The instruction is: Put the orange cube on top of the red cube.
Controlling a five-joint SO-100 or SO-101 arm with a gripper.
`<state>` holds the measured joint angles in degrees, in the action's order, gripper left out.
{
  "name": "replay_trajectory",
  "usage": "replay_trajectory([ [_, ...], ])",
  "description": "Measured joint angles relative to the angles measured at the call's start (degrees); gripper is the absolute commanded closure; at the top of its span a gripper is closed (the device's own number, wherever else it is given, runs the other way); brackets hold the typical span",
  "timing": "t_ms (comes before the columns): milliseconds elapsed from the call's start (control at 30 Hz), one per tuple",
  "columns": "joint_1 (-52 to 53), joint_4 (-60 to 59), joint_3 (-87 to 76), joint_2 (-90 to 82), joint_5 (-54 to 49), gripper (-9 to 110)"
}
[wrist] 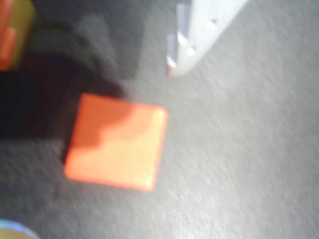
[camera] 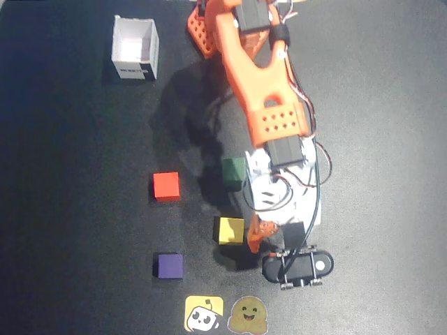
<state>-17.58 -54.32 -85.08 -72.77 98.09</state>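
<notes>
In the wrist view the orange cube (wrist: 117, 147) lies flat on the dark mat, blurred and half in shadow. My gripper (wrist: 94, 55) is open above it; the white finger (wrist: 194, 40) stands at the upper right and the orange finger (wrist: 7, 35) at the left edge. Nothing is between them, and neither finger touches the cube. From overhead the gripper (camera: 269, 227) hangs low beside the yellow cube and covers the orange cube. The red cube (camera: 166, 186) sits alone on the mat, well to the left of the gripper.
Close to the gripper's left side is a yellow cube (camera: 231, 230), which also shows in the wrist view's top left corner (wrist: 22, 20). A green cube (camera: 234, 172) lies by the arm, a purple cube (camera: 169, 266) lower left, a white open box (camera: 135, 49) upper left, and two stickers (camera: 223, 315) at the bottom edge.
</notes>
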Motion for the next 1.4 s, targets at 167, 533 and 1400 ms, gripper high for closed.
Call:
replay_trajectory([
  [167, 0.26, 0.53, 2.64, 3.60, 0.62, 77],
  [533, -0.53, 4.31, 2.99, 7.47, 3.78, 77],
  [1400, -0.79, 11.69, 2.99, 12.39, 7.21, 93],
])
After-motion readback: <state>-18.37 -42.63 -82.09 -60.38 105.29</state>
